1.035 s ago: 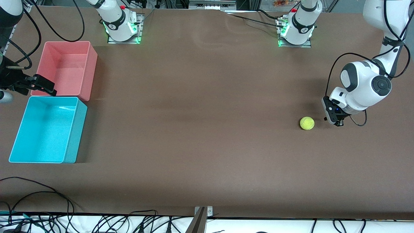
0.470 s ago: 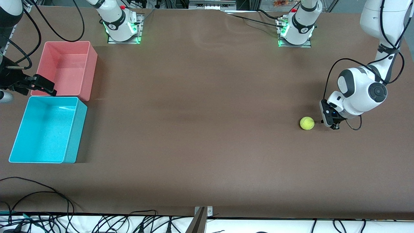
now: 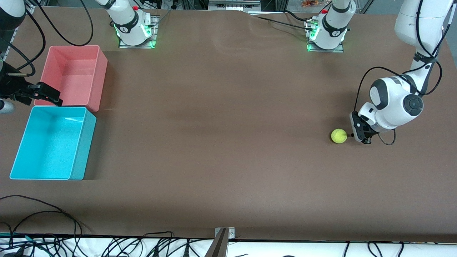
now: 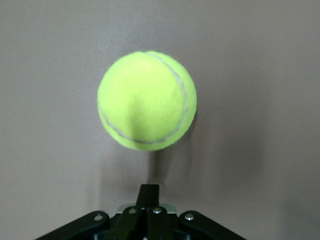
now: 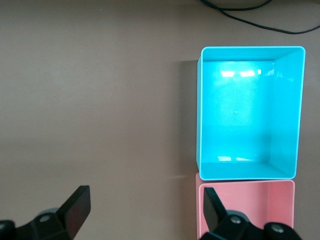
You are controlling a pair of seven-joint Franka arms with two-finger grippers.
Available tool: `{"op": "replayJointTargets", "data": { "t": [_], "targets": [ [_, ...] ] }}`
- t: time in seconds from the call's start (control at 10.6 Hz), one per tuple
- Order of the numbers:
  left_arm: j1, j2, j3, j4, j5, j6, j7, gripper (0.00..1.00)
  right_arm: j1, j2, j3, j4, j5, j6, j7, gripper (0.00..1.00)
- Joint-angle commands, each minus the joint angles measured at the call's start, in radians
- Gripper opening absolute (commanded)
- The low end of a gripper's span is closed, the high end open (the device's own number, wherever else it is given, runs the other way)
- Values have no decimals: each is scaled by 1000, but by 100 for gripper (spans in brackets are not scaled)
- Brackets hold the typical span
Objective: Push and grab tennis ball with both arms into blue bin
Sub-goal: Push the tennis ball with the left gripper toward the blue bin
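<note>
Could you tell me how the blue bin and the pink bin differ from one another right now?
The blue bin is cyan; the pink bin is salmon pink. The blue bin lies nearer to the front camera, the pink bin farther from it, close to the right arm's base. The open right gripper hangs over the pink bin's corner, just short of the blue bin. Both are rectangular, similar in size, upright, side by side at the right arm's end of the table, with nothing inside.

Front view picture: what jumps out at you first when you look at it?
The bright tennis ball stands out, alone on the brown table toward the left arm's end, with the left tool shut right beside it. At the right arm's end sit the blue bin and a pink bin, the right tool open above them.
</note>
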Motion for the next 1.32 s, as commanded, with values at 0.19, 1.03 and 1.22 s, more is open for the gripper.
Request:
{"op": "replayJointTargets", "data": {
  "t": [0.19, 1.03, 1.22],
  "targets": [
    [-42, 34, -1, 32, -45, 5, -6, 0, -11, 1, 1, 6, 16, -5, -39, 100],
    [-145, 70, -145, 91, -28, 8, -489, 0, -9, 1, 1, 6, 18, 0, -42, 100],
    [-131, 57, -145, 89, -4, 0, -486, 0, -8, 3, 1, 6, 18, 0, -40, 100]
  ]
}}
